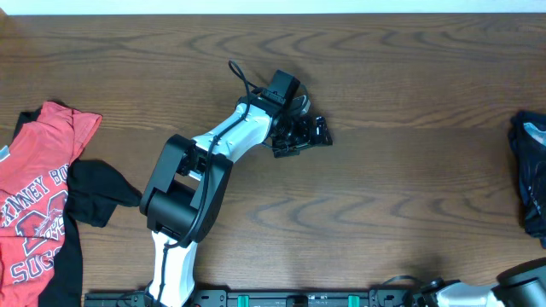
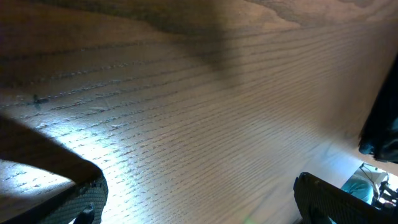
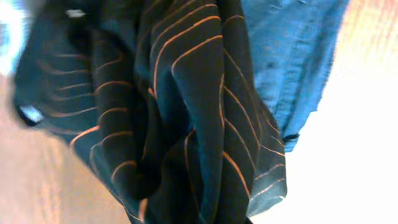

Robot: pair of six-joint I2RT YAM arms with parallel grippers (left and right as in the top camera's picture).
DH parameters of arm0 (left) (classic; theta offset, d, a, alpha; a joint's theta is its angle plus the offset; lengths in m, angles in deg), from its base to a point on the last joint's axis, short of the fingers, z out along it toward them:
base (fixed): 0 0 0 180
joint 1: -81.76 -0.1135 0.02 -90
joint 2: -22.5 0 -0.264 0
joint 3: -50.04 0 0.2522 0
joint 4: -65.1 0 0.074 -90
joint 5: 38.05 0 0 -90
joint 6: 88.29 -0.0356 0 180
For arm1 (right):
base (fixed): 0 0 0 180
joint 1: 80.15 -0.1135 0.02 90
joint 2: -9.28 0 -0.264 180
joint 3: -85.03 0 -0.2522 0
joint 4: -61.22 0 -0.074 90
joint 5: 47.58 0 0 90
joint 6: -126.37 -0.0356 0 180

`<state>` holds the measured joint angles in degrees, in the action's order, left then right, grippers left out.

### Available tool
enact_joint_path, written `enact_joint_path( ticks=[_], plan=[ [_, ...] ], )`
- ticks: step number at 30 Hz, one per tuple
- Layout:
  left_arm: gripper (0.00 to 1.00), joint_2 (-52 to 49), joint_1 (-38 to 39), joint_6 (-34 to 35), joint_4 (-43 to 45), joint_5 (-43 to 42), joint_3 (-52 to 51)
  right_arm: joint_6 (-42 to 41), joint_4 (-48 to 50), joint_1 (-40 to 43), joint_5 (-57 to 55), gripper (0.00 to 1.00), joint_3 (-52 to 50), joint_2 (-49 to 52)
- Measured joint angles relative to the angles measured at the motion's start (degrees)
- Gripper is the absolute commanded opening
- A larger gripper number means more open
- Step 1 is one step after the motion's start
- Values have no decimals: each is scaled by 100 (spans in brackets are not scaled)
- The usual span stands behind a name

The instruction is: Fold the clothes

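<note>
Black jersey [image 3: 186, 112] with thin orange lines fills the right wrist view in deep bunched folds, a blue piece [image 3: 292, 56] against its right side; the right arm [image 1: 516, 283] just peeks in at the near right corner, jaws shut but unseen, so I cannot tell whether cloth is pinched. Overhead, a dark blue heap [image 1: 531, 170] sits at the tabletop's [image 1: 384, 85] right edge, and a red T-shirt [image 1: 38, 196] lies over black cloth [image 1: 94, 192] at the left edge. Between them the left arm [image 1: 183, 192] rises from the near edge, elbow bent, white forearm angled far and right, jaws spread wide apart over the wood mid-tabletop.
</note>
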<state>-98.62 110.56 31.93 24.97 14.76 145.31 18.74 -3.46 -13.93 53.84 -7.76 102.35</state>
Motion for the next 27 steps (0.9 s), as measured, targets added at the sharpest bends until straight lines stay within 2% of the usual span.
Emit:
enact_joint_path(
  ticks=[7, 17, 18, 19, 20, 22, 27],
  plan=[
    [98, 0, -4, 0, 0, -13, 0, 0, 168, 267, -356, 1, 0, 546],
    [98, -2, -9, -2, 0, -17, 0, 0, 334, 662, -527, 2, 170, 629],
    [98, -2, -9, -2, 0, -17, 0, 0, 361, 669, -546, 17, 195, 629],
    [98, -2, -9, -2, 0, -17, 0, -11, 378, 669, -562, 56, 229, 629],
    [98, -2, -9, -2, 0, -17, 0, -31, 402, 669, -568, 90, 249, 629],
    [98, -2, -9, -2, 0, -17, 0, -15, 452, 667, -553, 99, 275, 629],
    [98, -2, -9, 0, 0, -17, 0, 63, 468, 579, -337, 99, 297, 660]
  ],
)
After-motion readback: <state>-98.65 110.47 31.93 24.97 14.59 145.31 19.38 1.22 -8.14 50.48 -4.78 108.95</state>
